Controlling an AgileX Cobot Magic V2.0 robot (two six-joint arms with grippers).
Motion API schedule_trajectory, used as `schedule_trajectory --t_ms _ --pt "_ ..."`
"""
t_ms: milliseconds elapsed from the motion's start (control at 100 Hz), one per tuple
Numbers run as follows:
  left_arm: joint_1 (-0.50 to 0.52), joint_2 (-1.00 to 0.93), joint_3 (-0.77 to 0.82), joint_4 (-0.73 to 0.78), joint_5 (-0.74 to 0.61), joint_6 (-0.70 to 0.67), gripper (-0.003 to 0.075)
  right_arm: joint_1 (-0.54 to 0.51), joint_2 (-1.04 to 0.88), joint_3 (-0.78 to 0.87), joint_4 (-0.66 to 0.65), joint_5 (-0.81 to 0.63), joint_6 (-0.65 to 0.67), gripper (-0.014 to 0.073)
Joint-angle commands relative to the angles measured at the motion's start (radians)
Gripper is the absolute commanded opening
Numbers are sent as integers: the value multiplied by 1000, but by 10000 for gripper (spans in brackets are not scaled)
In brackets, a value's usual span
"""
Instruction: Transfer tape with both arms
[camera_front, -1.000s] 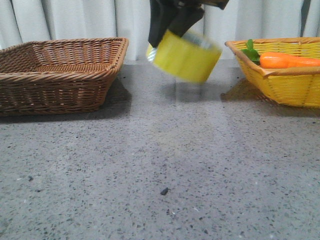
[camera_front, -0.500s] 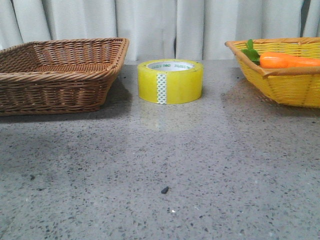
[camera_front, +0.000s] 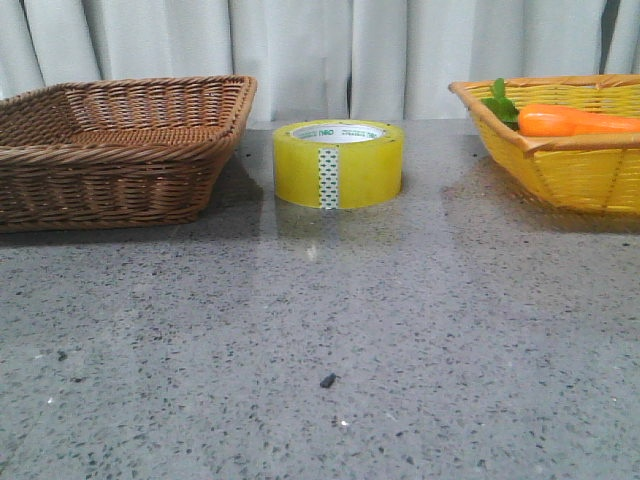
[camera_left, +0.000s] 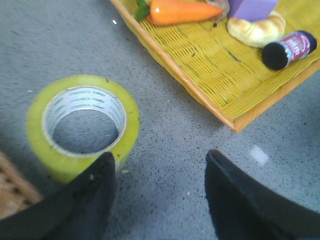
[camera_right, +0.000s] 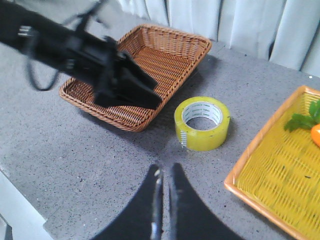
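Observation:
The tape (camera_front: 365, 170), a wide yellow roll with a white core and a white-green strip down its side, lies flat on the grey table between the two baskets. No gripper shows in the front view. In the left wrist view my left gripper (camera_left: 160, 157) is open and empty, with one finger (camera_left: 95, 190) right beside the tape (camera_left: 132, 120) and not around it. My right gripper (camera_right: 166, 169) is shut and empty, high above the table and well short of the tape (camera_right: 202, 135). My left arm (camera_right: 100, 60) reaches over the brown basket.
A brown wicker basket (camera_front: 120, 150) stands at the left of the table. A yellow basket (camera_front: 580, 170) at the right holds an orange carrot (camera_front: 575, 120). In the left wrist view it (camera_left: 210, 55) also holds a bread roll, a purple block and a dark bottle.
One second ago a gripper held the tape tilted in the air. Half a second ago the tape lay flat on the table with the gripper gone from the front view. It has stayed there.

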Motion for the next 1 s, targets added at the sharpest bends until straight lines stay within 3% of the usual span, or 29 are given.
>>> schedule_trajectory --t_ms 0,190,630,720,840,990 --pt "-7 51 -126 -38 18 -1 390 -5 -45 15 -19 -85 32 -64" --pt "-18 214 -249 -97 50 -11 435 -5 -62 20 -22 -42 39 -64" --pt "-56 356 -256 9 -33 -1 419 -5 -62 20 -23 -33 48 -64" --pt "-56 363 -256 9 -48 -1 314 -5 -62 20 -23 -33 61 -64" --pt "-56 363 -256 9 -66 3 -27 -5 -62 20 -23 -35 63 -64" --pt "-56 348 -301 0 -54 38 -21 -5 -62 20 -23 -45 63 -64"
